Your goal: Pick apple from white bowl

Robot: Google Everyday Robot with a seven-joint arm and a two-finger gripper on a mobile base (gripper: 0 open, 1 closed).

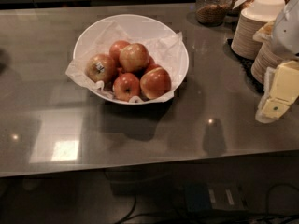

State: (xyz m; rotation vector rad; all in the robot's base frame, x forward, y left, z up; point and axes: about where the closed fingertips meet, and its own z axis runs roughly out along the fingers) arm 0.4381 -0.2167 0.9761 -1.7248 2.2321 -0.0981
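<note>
Cables [125,210] and a dark box [212,197] sit down low under the front edge of the gray counter [140,143]. On the counter, toward the back and a bit left of the middle, is the white bowl [135,23] with crinkly white paper [170,48] inside. At least six apples are piled in it. The apple [134,56] to pick is the big red-orange one with a yellow patch, lying on top of the pile. The apple on the left [100,68] has a small white sticker, but its writing is too tiny to read. The gripper [276,97] is pale yellow with a little green dot, and it hangs over the right edge of the counter, well apart from the bowl. It is fully open, and it holds no apple. Bare counter lies between it and the bowl, and in front of the bowl too. Behind the gripper are stacks of tan paper bowls [247,31] and a glass jar [212,6].
</note>
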